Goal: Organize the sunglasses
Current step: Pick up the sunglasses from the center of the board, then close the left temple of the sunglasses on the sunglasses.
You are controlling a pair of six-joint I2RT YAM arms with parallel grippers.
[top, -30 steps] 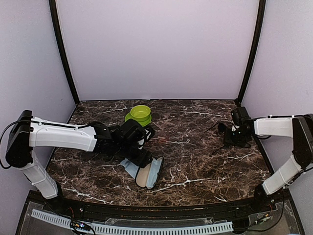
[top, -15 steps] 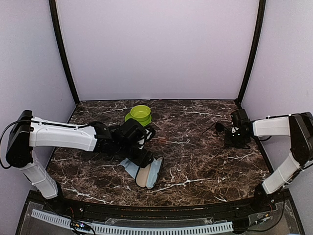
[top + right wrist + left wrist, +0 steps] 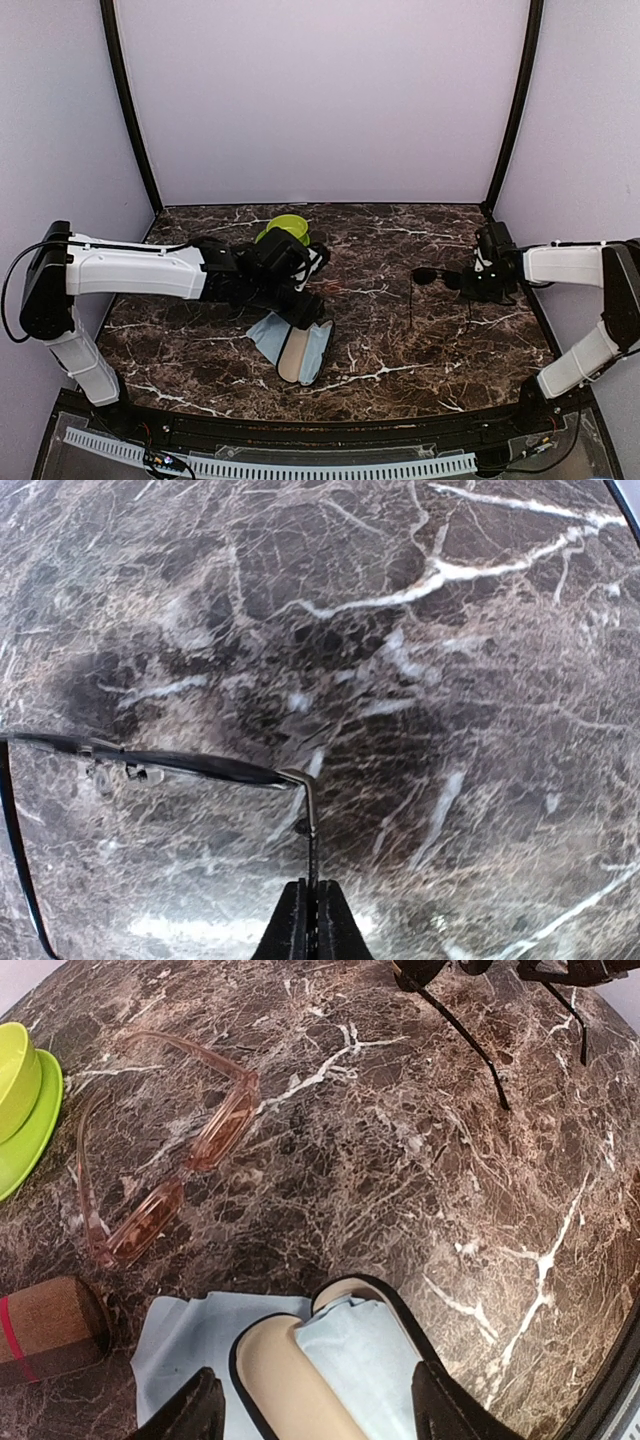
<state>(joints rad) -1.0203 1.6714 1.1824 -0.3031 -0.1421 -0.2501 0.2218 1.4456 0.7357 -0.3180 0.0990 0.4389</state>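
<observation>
The right claw [image 3: 308, 925] has almost finished closing. A second ago its fingers were standing spread by the black wire sunglasses [image 3: 190, 763]; now they are coming together on the thin temple just behind the hinge. From overhead the pair is sitting further in from the right edge of the worktop [image 3: 400, 350] than before, one temple dangling. To my eye that means the pair is nearly secured and ready to be carried toward the open case [image 3: 290, 1380].

The left claw [image 3: 318, 1415] is hovering spread over that case, pinching nothing, having edged slightly forward. The reddish translucent sunglasses [image 3: 170, 1185] are lying unfolded on the worktop, between the green bowl [image 3: 20, 1090] and the case, near a brown case [image 3: 45, 1328].

I cannot tell whether the black pair is clear of the worktop. Its lenses are running off the right wrist view, and the reddish pair is nearly vanishing against the marble overhead.
</observation>
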